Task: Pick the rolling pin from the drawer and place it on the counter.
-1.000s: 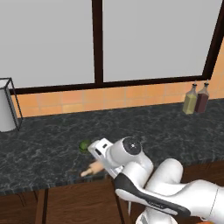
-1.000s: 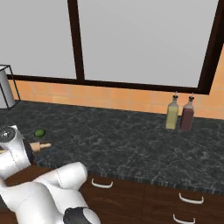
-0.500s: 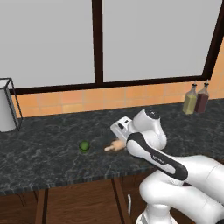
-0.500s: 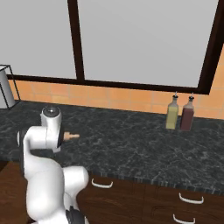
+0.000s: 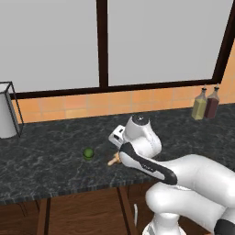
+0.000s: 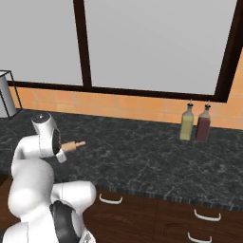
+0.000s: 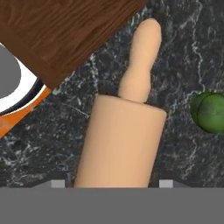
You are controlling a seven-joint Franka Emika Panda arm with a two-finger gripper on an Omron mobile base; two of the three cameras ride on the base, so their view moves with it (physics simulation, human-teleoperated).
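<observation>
We see the rolling pin (image 7: 124, 135) directly under the hand (image 7: 109, 183), between its fingertips, over the table (image 7: 183, 52). We cannot tell whether the grip holds. A lime (image 7: 210, 111) lies beside it.

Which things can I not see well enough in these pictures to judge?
- Rolling pin: the hand view's bottom edge cuts off its near end; in the left base view the arm covers most of it.
- Pincer: whether it grips the pin.
- Two bottles: too small to tell contents.
</observation>
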